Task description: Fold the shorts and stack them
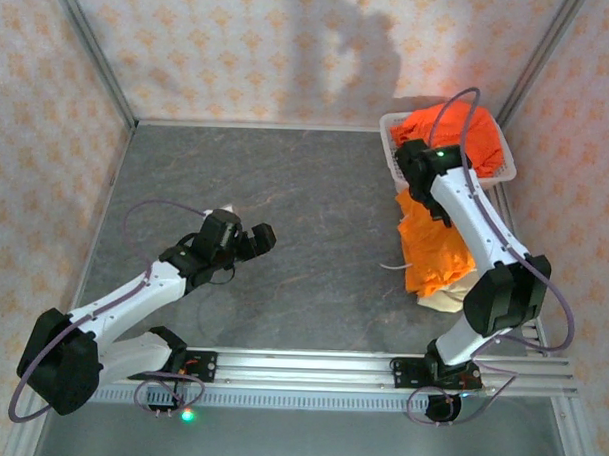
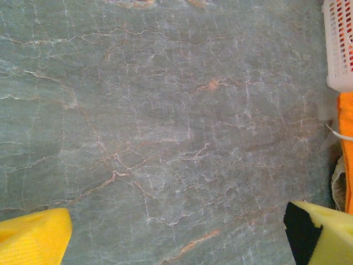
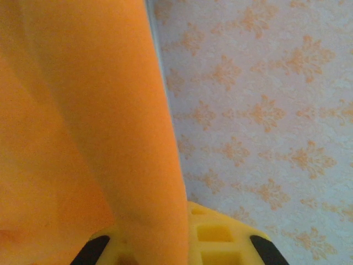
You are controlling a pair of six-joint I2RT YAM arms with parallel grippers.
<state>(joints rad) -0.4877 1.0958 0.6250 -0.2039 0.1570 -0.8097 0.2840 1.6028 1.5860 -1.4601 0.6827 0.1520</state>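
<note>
**Claws and shorts: stock at this moment**

Right claw (image 1: 410,178): pressed together, pinching a fold of orange cloth (image 3: 83,110). From the wrist the cloth rises straight out of the yellow jaws, with the patterned wall (image 3: 265,110) behind it at 3 o'clock. From above, the claw sits at the basket's near-left corner. I cannot tell which of the two orange pieces the fold belongs to.

Left claw (image 1: 258,237): spread wide, holding nothing, just left of the table's centre. Its yellow fingers (image 2: 33,237) frame bare grey stone.

First orange shorts (image 1: 458,133) (image 1: 396,141): bunched inside the white mesh basket, at 1 o'clock on the table, against the far-right corner.

Second orange shorts (image 1: 434,248): crumpled on the table at 3 o'clock, just near of the basket and running under the right arm. The top edge reaches up toward the right claw.

Beige shorts (image 1: 442,301): lying beneath the second orange shorts, with a pale strip showing at that pile's 6 o'clock edge.

Left wrist view: basket corner (image 2: 337,44) at 2 o'clock and an orange edge (image 2: 346,154) at 3 o'clock.
</note>
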